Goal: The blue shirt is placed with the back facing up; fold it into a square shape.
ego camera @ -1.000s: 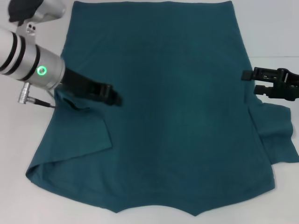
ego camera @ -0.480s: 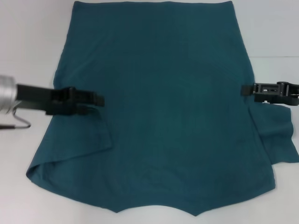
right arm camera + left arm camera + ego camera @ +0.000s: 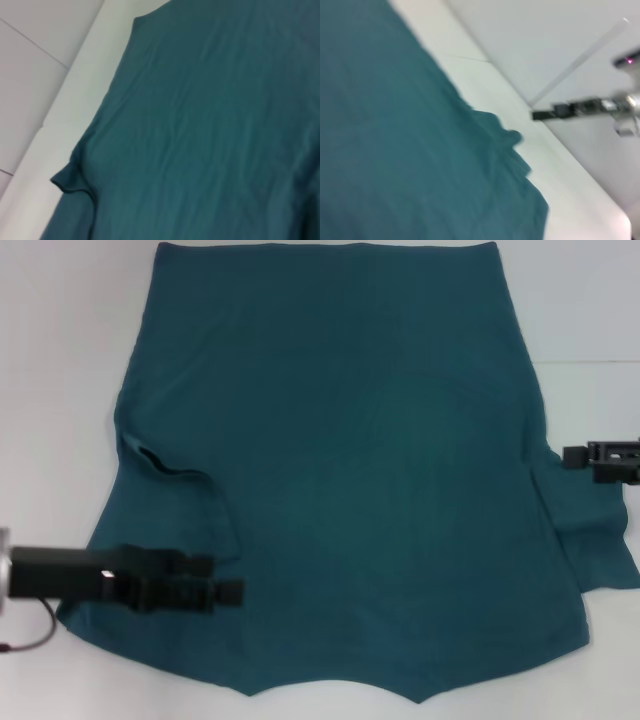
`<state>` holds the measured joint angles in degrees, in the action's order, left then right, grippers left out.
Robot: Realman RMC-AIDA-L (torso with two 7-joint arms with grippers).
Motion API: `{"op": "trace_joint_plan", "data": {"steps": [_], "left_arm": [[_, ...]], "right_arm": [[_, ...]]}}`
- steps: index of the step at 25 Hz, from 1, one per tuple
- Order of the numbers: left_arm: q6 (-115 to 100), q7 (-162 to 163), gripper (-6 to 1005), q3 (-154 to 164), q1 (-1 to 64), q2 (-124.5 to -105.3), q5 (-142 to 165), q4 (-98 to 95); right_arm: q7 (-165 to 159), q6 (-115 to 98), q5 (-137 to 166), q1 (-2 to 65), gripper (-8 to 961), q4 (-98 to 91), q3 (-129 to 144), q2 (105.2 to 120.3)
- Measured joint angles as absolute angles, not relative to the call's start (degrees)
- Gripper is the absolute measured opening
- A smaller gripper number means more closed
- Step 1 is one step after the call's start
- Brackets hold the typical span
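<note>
The blue shirt (image 3: 350,470) is lying spread flat, plain side up, covering most of the white table (image 3: 60,360), with its left sleeve already turned in over the body and its right sleeve spilling outward. It is looking soft, light and limp, so lifting it by a doubled hem or sleeve edge seems wisest. The left gripper (image 3: 225,591) is hovering over the near-left corner and the right gripper (image 3: 572,454) is waiting beside the right sleeve; both have their fingers open.

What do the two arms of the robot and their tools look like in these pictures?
The left tool is black and blocky, on a black link that ends in a silver cylinder at the frame edge, with a thin reddish cable below it. The right tool is also black, narrow, with small pale details; little of its arm shows.
</note>
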<state>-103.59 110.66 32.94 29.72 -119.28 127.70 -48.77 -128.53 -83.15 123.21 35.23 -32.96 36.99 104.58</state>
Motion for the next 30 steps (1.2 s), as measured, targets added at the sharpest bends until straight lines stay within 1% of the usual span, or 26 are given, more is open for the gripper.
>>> {"op": "trace_joint_plan", "data": {"steps": [1, 2, 3, 4, 9, 16, 18, 25, 30], "left_arm": [[-103.52, 106.95, 952, 32.9, 29.21, -120.12, 127.68, -48.78], [-103.11, 104.09, 952, 32.73, 28.76, -120.87, 127.66, -48.78], [-102.65, 102.86, 952, 32.58, 28.53, -121.24, 127.63, -48.79], [-102.09, 102.1, 952, 32.49, 28.34, -121.6, 127.6, -48.78], [-99.57, 103.59, 952, 32.01, 28.5, -121.78, 127.16, -48.36], [-96.88, 104.74, 952, 31.82, 28.72, -122.4, 126.37, -48.32], [-96.43, 104.75, 952, 31.82, 28.89, -122.49, 126.29, -48.3], [-94.88, 104.91, 951, 31.82, 29.17, -122.54, 125.73, -48.18], [-93.96, 104.96, 951, 31.82, 29.22, -122.71, 125.68, -48.16]], "right_arm": [[-128.67, -83.22, 123.34, 34.89, 913, -33.34, 37.01, 104.5], [-128.83, -83.27, 123.65, 34.59, 912, -33.7, 37.05, 104.38], [-129.52, -83.29, 124.96, 34.23, 911, -34.09, 37.05, 104.07], [-129.52, -83.29, 124.96, 34.23, 911, -34.09, 37.05, 104.07], [-134.28, -83.34, 129.62, 33.25, 907, -35.5, 36.95, 102.87], [-138.32, -81.99, 131.17, 31.54, 902, -37.53, 35.13, 102.9], [-138.28, -80.32, 132.18, 31.51, 901, -37.31, 35.04, 103.28], [-137.8, -74.59, 132.95, 31.77, 896, -36.49, 34.98, 106.06], [-137.75, -72.78, 132.96, 32.85, 893, -35.11, 35.3, 106.82]]}}
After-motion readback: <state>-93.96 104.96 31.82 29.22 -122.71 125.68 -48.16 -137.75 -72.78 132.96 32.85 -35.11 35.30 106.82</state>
